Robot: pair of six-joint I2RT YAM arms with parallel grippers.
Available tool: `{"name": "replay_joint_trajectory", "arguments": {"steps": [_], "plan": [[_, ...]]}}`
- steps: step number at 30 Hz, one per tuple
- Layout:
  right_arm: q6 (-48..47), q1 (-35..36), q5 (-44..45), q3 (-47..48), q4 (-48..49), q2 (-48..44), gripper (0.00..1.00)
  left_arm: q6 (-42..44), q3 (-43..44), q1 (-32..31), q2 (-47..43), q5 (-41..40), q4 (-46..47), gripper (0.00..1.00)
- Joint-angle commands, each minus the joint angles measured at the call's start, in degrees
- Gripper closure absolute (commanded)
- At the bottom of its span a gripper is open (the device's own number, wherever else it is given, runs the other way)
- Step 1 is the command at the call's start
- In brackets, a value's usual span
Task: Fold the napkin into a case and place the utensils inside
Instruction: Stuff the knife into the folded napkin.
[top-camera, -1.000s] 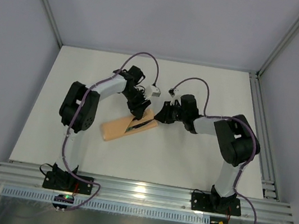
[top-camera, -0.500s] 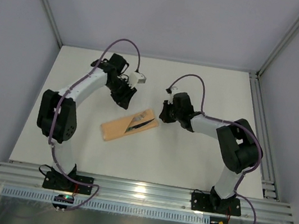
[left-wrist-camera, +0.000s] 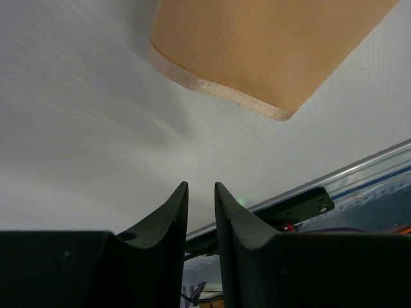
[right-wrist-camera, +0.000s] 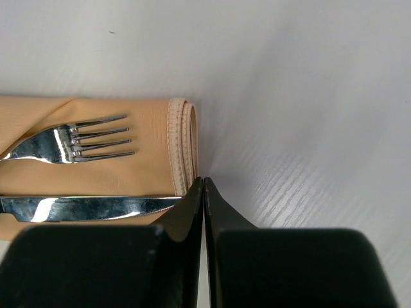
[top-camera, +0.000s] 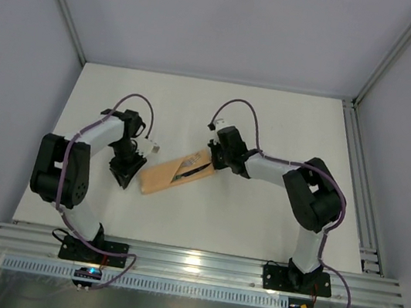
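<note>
- The narrow, flat peach-orange cloth case (top-camera: 160, 180) lies slantwise on the white table (top-camera: 250, 216), between the two arms.
- The small silver-tined fork (right-wrist-camera: 70, 142) and the slim silver-bladed knife (right-wrist-camera: 90, 206) rest on the case, their metal ends close to its rolled, stitched end. I cannot tell whether the handles sit under a fold.
- The right gripper (right-wrist-camera: 203, 186) is clenched tight with nothing visibly between its tips. They press against that stitched end, just beside the knife's point.
- The left gripper (left-wrist-camera: 200, 192) hovers just off the case's other end, apart from it. Its jaws stand a narrow slit apart and grasp nothing.
- Judged from this, folding is done and the work is at its finishing touch: squaring the case or seating the cutlery.
- The next move calls for a light, straight nudge or a clean lift away, since thin cloth drags easily and the knife could slide out.
- Nothing else lies on the table. The aluminium rail (top-camera: 196, 264) runs along the near edge, well clear.
</note>
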Motion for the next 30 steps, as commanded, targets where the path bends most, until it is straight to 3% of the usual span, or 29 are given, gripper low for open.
{"name": "replay_joint_trajectory", "arguments": {"steps": [1, 17, 30], "plan": [[-3.13, 2.2, 6.0, 2.74, -2.04, 0.33, 0.96, -1.78, -0.69, 0.14, -0.58, -2.65, 1.4, 0.76], [-0.06, 10.2, 18.47, 4.49, -8.97, -1.08, 0.96, -0.38, -3.15, 0.05, 7.24, 5.7, 7.38, 0.77], [-1.29, 14.07, 26.4, 7.66, -14.52, -1.35, 0.96, 0.24, -4.55, 0.14, 6.63, 5.27, 8.09, 0.83]]}}
